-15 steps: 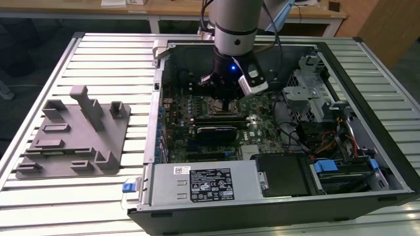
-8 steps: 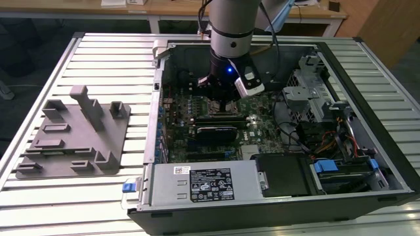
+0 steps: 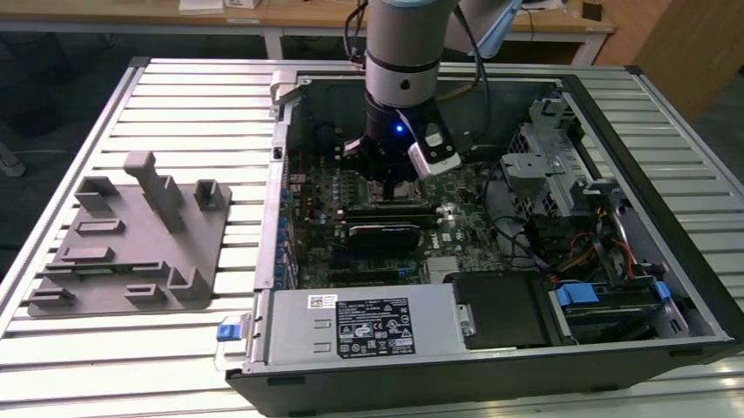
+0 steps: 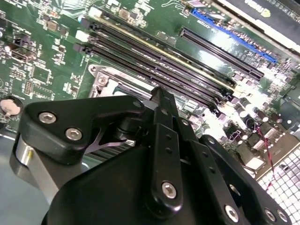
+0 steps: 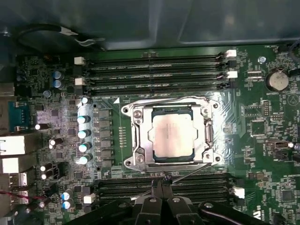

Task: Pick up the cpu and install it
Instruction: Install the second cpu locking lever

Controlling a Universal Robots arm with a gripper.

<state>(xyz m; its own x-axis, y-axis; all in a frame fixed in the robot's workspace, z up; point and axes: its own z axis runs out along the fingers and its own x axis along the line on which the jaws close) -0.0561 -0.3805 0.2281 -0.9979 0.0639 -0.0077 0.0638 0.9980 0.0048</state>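
Silver-grey, the cpu (image 5: pixel 172 138) lies seated in the socket frame (image 5: pixel 136 136) on the motherboard (image 5: pixel 262 140), between the memory slots. Above it the claw (image 5: pixel 162 183) hangs pinched together, gripping nothing. Judged: placement done; any latching demands care.

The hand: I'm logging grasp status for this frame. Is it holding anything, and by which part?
Nothing. The hand is shut on nothing above the motherboard, while the cpu lies in its socket.
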